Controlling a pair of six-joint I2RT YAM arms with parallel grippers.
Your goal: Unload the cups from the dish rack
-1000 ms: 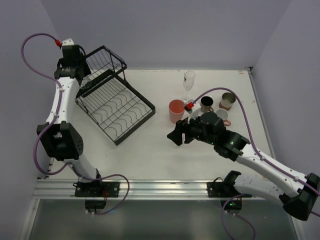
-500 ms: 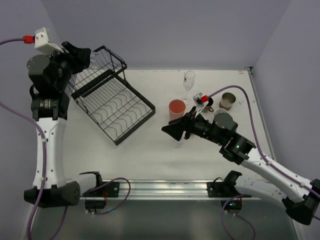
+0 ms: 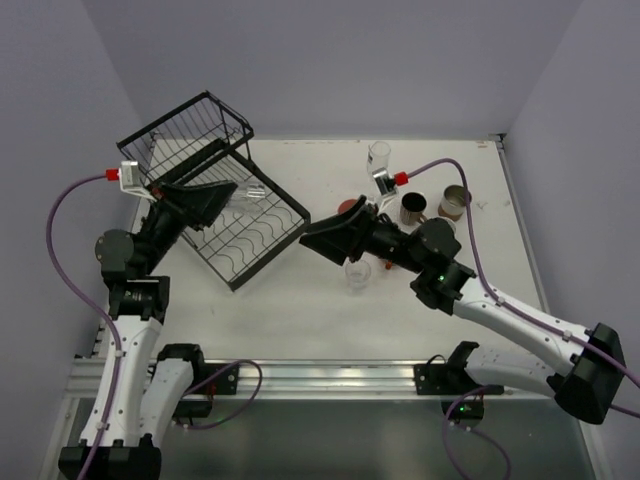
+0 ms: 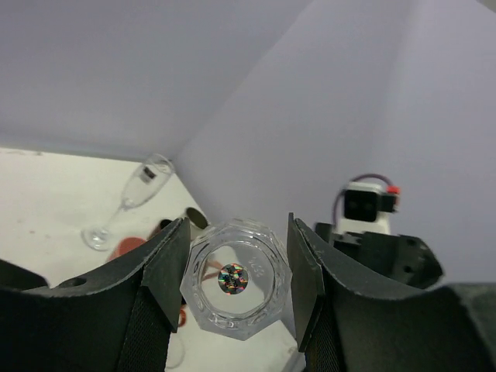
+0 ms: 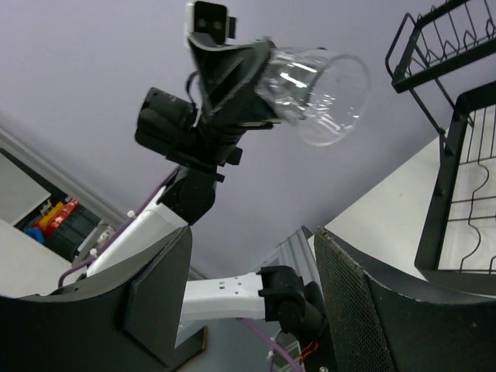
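The left end effector (image 3: pixel 230 190) is closed part-way on a clear tumbler (image 3: pixel 250 193), one finger (image 4: pixel 167 267) on each side of the faceted base. The tumbler is held tilted on its side, mouth toward the right arm. The top view shows it over the slotted tray of the dish rack (image 3: pixel 262 238). The right wrist view shows it in the air, apart from the rack wires. The right end effector (image 3: pixel 315 232) is wide open with nothing between its fingers (image 5: pixel 155 298). It is raised near the right corner of the rack and points toward the tumbler. The rack sits at the far left of the table (image 3: pixel 300 320). A champagne flute (image 3: pixel 378 158), a salmon tumbler (image 3: pixel 348 207), a brown mug (image 3: pixel 413 208) and a silvery cup (image 3: pixel 455 201) stand toward the table's far right. A small clear glass (image 3: pixel 357 275) stands upright nearer the table's centre, beside the right arm.
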